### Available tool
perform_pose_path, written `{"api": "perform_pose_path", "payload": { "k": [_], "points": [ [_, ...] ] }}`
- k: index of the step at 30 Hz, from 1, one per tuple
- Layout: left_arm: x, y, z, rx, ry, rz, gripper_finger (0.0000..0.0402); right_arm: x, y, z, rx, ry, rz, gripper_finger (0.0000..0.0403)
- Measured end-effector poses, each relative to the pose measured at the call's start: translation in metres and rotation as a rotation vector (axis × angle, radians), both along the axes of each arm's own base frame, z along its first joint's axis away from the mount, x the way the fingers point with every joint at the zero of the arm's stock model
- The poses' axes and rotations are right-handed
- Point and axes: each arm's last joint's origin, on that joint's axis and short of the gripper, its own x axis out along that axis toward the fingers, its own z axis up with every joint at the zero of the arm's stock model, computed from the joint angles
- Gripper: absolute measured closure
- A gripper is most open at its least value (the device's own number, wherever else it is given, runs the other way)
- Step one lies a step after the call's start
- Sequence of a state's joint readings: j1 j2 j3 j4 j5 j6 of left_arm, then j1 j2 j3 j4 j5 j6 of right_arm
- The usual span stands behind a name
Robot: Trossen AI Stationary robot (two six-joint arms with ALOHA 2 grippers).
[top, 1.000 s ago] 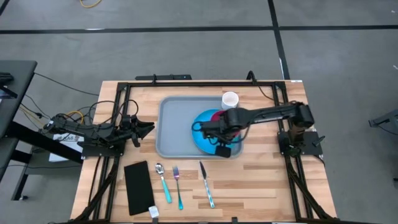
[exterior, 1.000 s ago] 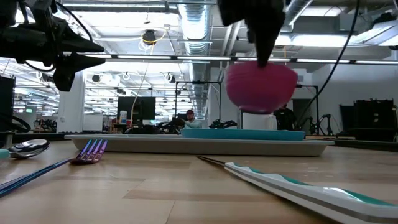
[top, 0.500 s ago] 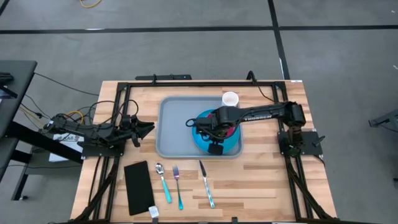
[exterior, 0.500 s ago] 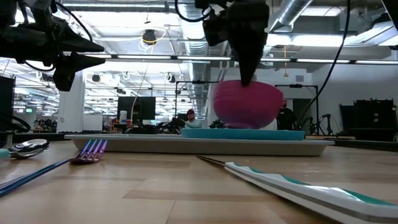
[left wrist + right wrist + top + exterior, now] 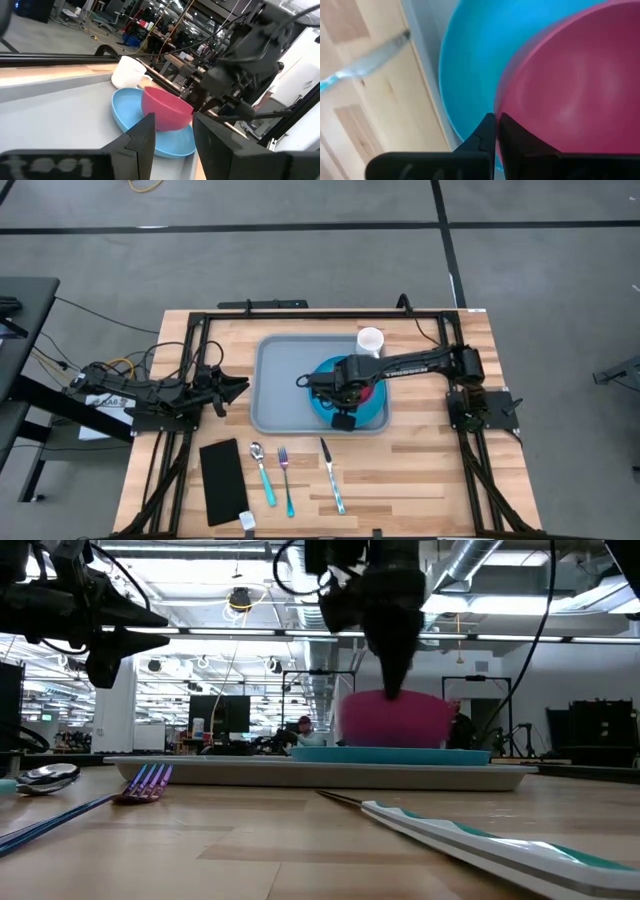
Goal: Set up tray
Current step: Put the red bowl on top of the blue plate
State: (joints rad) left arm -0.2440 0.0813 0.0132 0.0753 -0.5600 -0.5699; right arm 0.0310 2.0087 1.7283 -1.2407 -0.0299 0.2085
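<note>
Right wrist view: right pincer [image 5: 495,131] (closed) pinches bowl [image 5: 570,85] rim

Bowl [image 5: 362,376] on plate [image 5: 372,410], in tray [image 5: 280,380]

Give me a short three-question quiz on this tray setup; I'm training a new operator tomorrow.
1. True or false: the pink bowl is over the blue plate, which lies in the tray.
2. Which gripper is shut on the bowl's rim? A) the left gripper B) the right gripper
3. Fill in: the white cup stands at the tray's far ____ corner in the high view.

Key:
1. True.
2. B. The left gripper waits, open, beside the tray's left edge.
3. Right.
</note>
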Motion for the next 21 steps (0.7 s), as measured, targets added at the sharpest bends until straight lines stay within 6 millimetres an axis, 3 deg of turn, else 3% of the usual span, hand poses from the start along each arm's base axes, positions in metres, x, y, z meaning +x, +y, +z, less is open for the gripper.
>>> {"api": "perform_pose_path", "payload": {
  "k": [9,21],
  "points": [
    [0.000,0.000,0.000,-0.001,0.003,0.000,0.0283,0.006,0.000,-0.016,0.008,0.041,0.007,0.0399],
    [0.000,0.000,0.000,-0.001,0.003,0.000,0.0283,0.007,-0.006,-0.012,-0.005,0.007,-0.017,0.0322]
  ]
}}
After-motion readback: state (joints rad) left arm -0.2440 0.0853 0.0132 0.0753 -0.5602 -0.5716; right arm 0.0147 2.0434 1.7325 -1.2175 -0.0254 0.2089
